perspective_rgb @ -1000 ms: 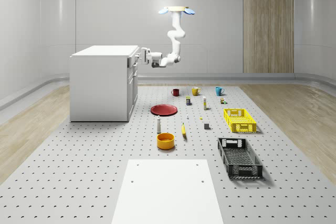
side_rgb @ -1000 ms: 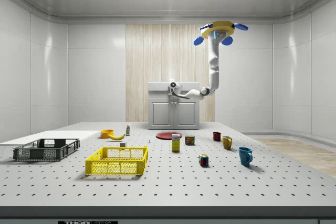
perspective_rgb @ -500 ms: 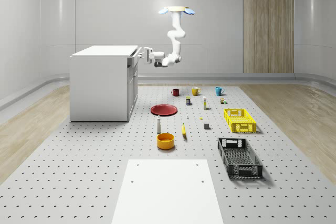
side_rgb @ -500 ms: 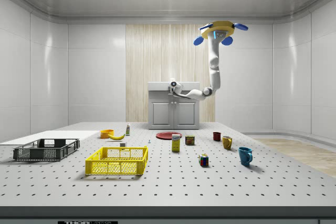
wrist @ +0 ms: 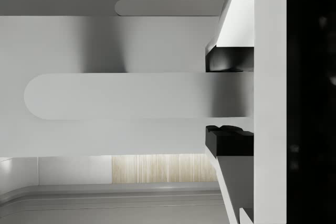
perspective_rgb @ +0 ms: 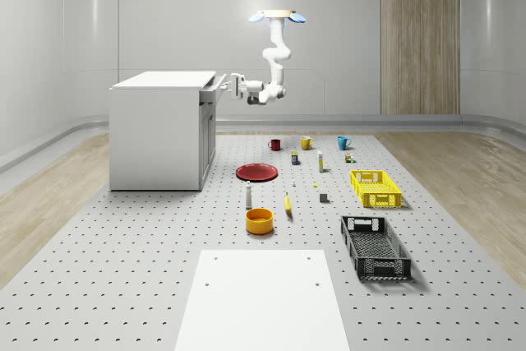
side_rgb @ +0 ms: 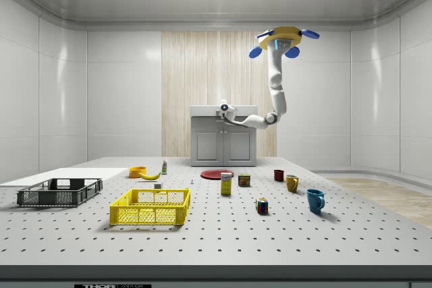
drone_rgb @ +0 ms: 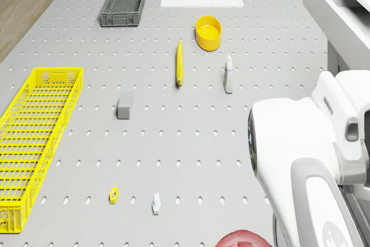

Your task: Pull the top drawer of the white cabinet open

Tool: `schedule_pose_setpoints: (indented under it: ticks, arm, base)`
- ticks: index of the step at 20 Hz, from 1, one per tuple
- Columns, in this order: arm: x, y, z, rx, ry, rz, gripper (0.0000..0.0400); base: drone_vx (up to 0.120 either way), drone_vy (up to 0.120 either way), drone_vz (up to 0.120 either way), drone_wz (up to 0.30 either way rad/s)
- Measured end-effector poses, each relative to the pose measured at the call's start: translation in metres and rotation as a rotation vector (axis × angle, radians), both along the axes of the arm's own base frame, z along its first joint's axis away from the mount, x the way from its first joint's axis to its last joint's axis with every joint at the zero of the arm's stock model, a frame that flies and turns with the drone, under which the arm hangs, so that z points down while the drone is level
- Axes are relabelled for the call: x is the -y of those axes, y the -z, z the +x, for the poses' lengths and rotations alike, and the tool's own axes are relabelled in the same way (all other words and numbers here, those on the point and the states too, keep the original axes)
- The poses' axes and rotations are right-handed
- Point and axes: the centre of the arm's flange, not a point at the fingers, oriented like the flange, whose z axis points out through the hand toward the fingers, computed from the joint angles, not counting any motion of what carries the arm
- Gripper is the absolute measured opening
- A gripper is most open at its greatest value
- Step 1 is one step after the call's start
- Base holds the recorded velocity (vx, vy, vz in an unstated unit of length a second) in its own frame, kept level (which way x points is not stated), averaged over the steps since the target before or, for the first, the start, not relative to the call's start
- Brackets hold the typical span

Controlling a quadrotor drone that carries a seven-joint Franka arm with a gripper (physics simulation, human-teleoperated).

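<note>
The white cabinet (perspective_rgb: 160, 129) stands at the far left part of the pegboard floor (perspective_rgb: 148, 269) in the whole-scene view. Its top drawer (perspective_rgb: 210, 88) protrudes slightly. The gripper (perspective_rgb: 234, 85) clamps narrowly on the drawer handle (wrist: 126, 96). The drone (perspective_rgb: 277, 16) hovers beyond, above the floor beside the cabinet.

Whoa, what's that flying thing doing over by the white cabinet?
That is a drone hovering beside the cabinet, with a robot arm hanging under it. The arm reaches across to the cabinet's top drawer, which it is meant to pull open. Its gripper is at the drawer front, the fingers on either side of the handle, and the drawer already stands out a little from the cabinet. Cups, crates and other small things on the floor lie untouched.
</note>
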Motion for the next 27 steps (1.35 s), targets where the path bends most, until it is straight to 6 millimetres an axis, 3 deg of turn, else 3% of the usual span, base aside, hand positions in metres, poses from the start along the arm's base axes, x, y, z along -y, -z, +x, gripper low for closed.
schedule_pose_setpoints:
  ticks: [1,4,5,8,13,20,27]
  arm:
    - [0.006,-0.001,0.0,-0.017,-0.002,-0.006,0.0155]
    - [0.022,-0.003,-0.001,-0.004,-0.004,-0.001,0.0129]
    - [0.027,-0.002,-0.002,0.001,-0.005,0.001,0.0139]
    - [0.038,-0.001,-0.003,0.012,-0.006,0.005,0.0227]
    - [0.046,0.0,-0.004,0.021,-0.009,0.008,0.0283]
    - [0.05,0.001,-0.004,0.026,-0.011,0.009,0.0301]
    - [0.05,0.001,-0.005,0.027,-0.012,0.01,0.0304]
  base:
    - [0.0,0.12,0.0,0.0]
    - [0.0,0.12,0.0,0.0]
    - [0.0,0.0,0.0,0.0]
    - [0.0,0.0,0.0,0.0]
    - [0.0,0.088,0.0,0.0]
    - [0.0,0.12,0.0,0.0]
    - [0.0,0.006,0.0,0.0]
